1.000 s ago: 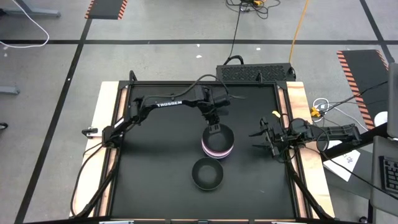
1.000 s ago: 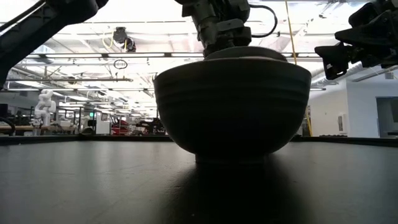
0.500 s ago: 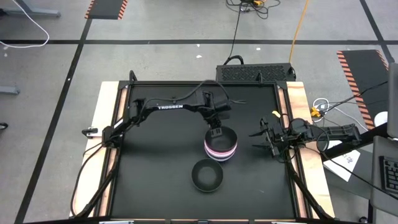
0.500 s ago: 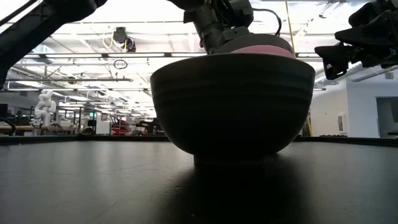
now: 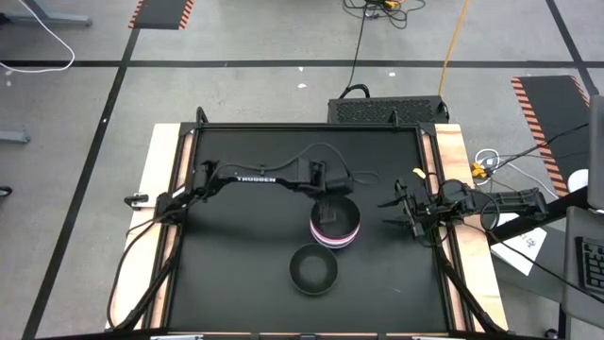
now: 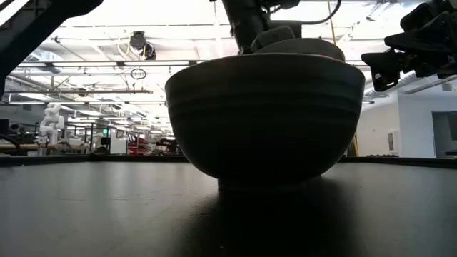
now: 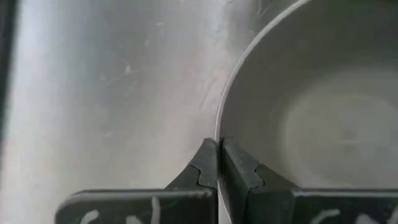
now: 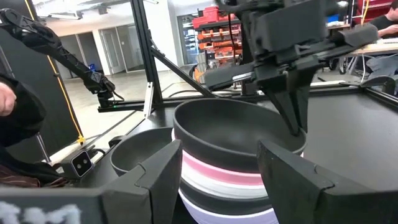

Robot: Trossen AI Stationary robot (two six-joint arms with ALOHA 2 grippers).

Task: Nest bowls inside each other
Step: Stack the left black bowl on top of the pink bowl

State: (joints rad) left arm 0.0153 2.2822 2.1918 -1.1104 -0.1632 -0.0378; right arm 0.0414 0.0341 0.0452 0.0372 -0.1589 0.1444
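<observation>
A stack of several bowls (image 5: 335, 227) stands mid-table, black on top, with pink, white and lavender bands below (image 8: 230, 180). One lone black bowl (image 5: 314, 268) sits just near of it and fills the low view (image 6: 264, 121). My left gripper (image 5: 327, 205) is above the stack's far side, shut on the top bowl's rim. My right gripper (image 5: 394, 210) hovers open to the stack's right, level and facing it (image 8: 217, 155), touching nothing. The stack's base is hidden behind my right fingers. My left gripper holds the top black bowl by its rim (image 7: 219, 127) on the stack's far side, with one finger inside the bowl and one outside. The fingers (image 8: 292, 118) come from above, pointing down. The bowl sits nested on the pink one; whether the stack rests on the table does not show.
The black table mat (image 5: 236, 274) has open room left and near of the bowls. Pale wooden borders (image 5: 160, 189) run along both sides. A dark box (image 5: 387, 110) with cables sits beyond the far edge. A person's dark sleeve (image 8: 15, 118) shows in the room.
My left gripper has moved toward the table's near edge and slightly right, keeping its hold on the rim, and the stack has shifted with it. The lone black bowl has slid a little toward the near edge and looms larger in the low view.
</observation>
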